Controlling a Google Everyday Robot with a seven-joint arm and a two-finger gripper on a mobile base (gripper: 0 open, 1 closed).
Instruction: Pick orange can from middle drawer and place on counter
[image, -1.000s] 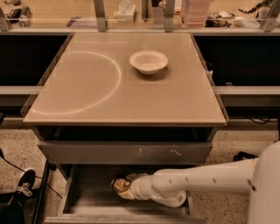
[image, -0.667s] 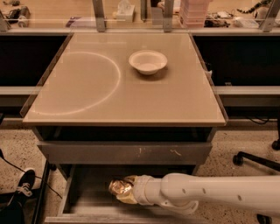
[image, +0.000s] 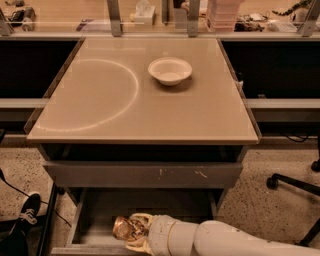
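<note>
Claw (image: 132, 231) grasping the can (image: 121, 227) above the drawer (image: 165, 205); the can sits at the claw's tip, below the bench's (image: 150, 115) front edge, left of centre.

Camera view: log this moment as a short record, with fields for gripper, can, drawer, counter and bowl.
gripper: above the open middle drawer, reaching in from the right, closed around the orange can
orange can: in the gripper's grasp near the drawer's front left, not yet on the counter
middle drawer: pulled open below the scuffed drawer front
counter: white arc mark on its left half
white bowl: upright on the counter, back right of centre
</note>
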